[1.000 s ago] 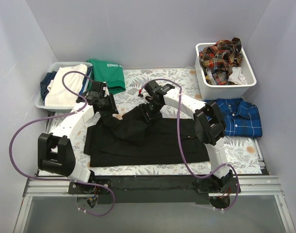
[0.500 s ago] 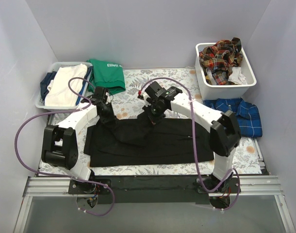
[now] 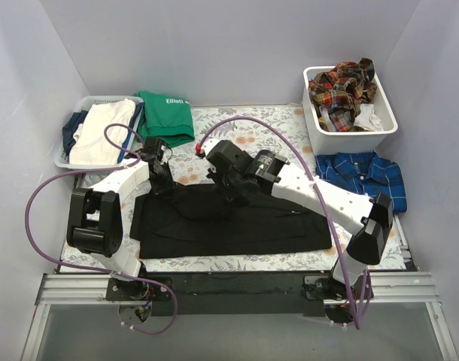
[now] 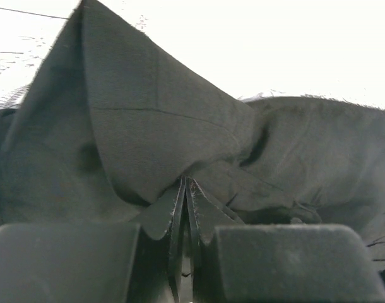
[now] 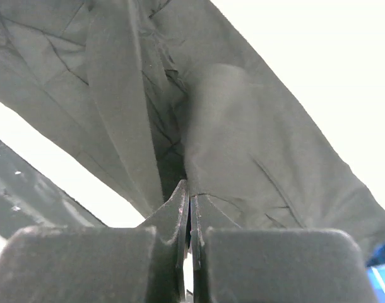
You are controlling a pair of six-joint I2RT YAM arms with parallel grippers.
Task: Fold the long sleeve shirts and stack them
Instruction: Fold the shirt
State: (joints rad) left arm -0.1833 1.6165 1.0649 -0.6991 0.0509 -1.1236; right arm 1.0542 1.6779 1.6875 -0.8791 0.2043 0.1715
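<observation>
On the far left a basket (image 3: 62, 160) holds folded clothes, with a green top (image 3: 168, 114) just beside it. The black shirt (image 3: 237, 226) lies spread across the middle of the table (image 3: 237, 124). The left end effector (image 3: 162, 184) is at its upper left edge, pressed together on a raised fold of the black cloth (image 4: 148, 126). The right end effector (image 3: 233, 195) is near the shirt's upper middle, also pinching black cloth (image 5: 243, 126). At the far right, a white bin (image 3: 342, 139) holds red plaid shirts (image 3: 341, 86). A blue plaid shirt (image 3: 369, 180) lies in front of the bin.
</observation>
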